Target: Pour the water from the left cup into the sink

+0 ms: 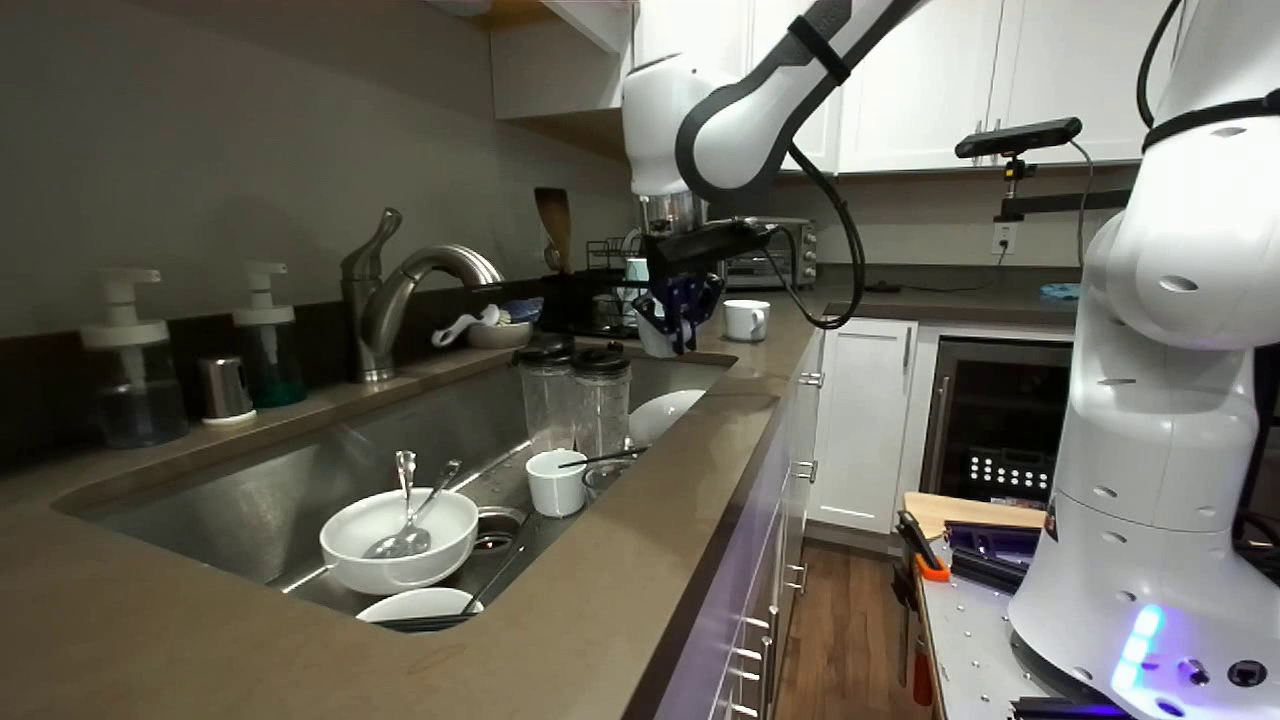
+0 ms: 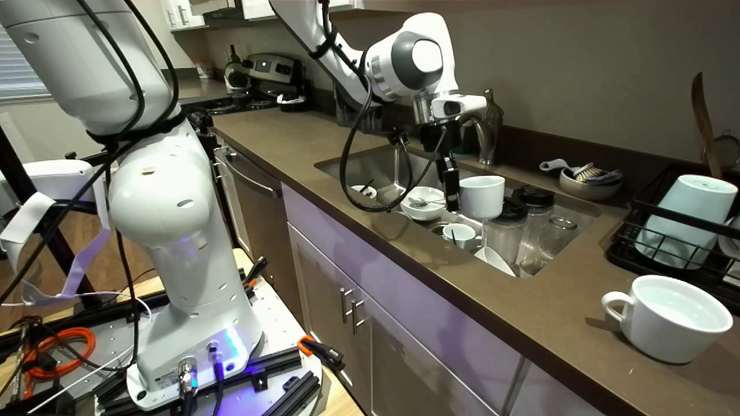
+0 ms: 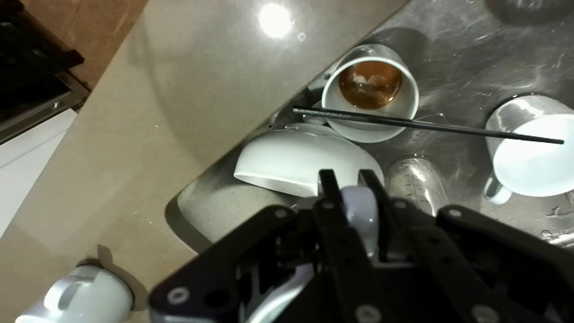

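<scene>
Wrist view and both exterior views show the claw [image 3: 348, 177] pinching the cup [image 2: 481, 197] above the sink [image 3: 453, 67]. The arm [image 1: 740, 138] reaches over the bench [image 1: 640, 540], bending downward at its end. White cupboards [image 1: 920, 90] and a stove [image 2: 272, 66] stand in the room; a mug [image 2: 665, 323] sits on the bench. Inside the sink a bowl [image 1: 395, 572] carries spoons [image 1: 410, 542], jars [image 1: 603, 420] stand together, and another cup [image 3: 408, 99] contains brown liquid [image 3: 370, 85]

White mug [image 2: 665, 335], jars [image 1: 601, 405] (perhaps glass).
</scene>
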`<state>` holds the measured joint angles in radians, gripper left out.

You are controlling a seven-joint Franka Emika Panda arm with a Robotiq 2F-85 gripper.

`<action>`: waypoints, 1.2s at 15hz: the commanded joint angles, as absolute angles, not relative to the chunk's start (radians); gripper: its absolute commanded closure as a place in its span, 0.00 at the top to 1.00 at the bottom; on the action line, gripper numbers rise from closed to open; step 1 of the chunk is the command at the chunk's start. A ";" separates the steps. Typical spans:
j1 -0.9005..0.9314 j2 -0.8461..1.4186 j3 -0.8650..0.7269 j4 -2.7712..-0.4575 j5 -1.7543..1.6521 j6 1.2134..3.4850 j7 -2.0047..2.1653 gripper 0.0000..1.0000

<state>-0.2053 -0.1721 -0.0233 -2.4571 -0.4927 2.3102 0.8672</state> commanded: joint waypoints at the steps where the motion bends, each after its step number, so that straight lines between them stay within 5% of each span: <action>1: -0.201 -0.185 -0.005 -2.439 -0.606 2.266 0.945 0.04; 18: -0.042 -0.166 0.052 -2.376 -0.668 1.995 0.826 0.04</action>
